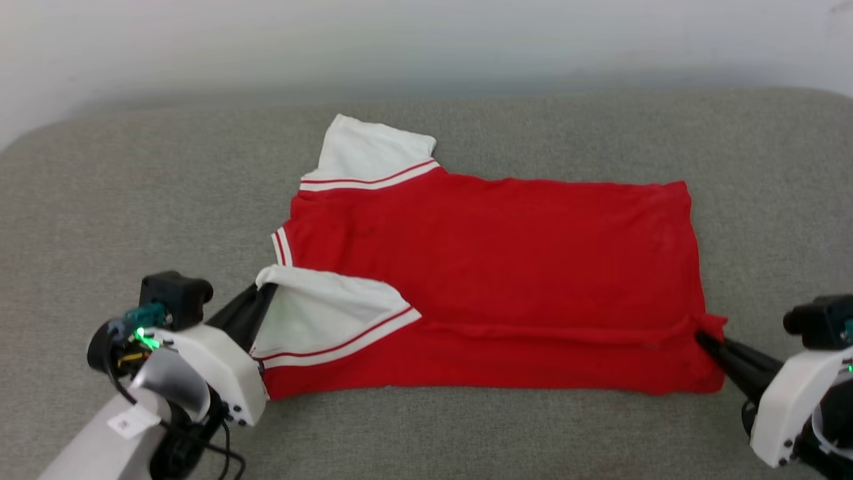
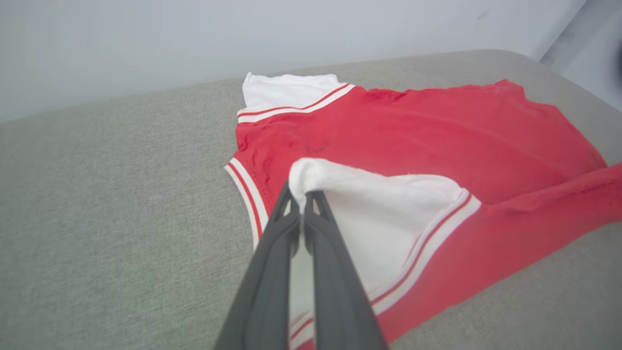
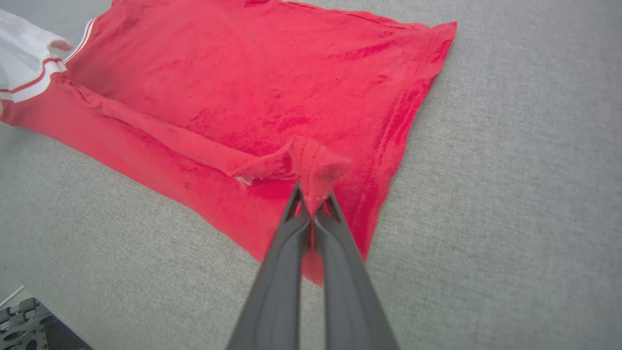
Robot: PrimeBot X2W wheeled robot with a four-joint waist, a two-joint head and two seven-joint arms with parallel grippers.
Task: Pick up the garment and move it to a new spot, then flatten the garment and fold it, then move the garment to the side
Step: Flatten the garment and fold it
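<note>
The garment (image 1: 493,267) is a red T-shirt with white striped-trim sleeves, lying flat on the grey cushion with its collar to the left. Its near long edge is lifted and turned over towards the middle. My left gripper (image 1: 265,288) is shut on the tip of the near white sleeve (image 2: 379,223), holding it raised over the red body. My right gripper (image 1: 701,337) is shut on the near hem corner (image 3: 316,167), which stands up in a small peak. The far sleeve (image 1: 373,153) lies flat at the back.
The grey cushion (image 1: 133,200) spreads wide to the left, right and front of the shirt. A pale wall (image 1: 426,40) rises behind its far edge. In the right wrist view the cushion's edge and some metal hardware (image 3: 19,321) sit at the lower left.
</note>
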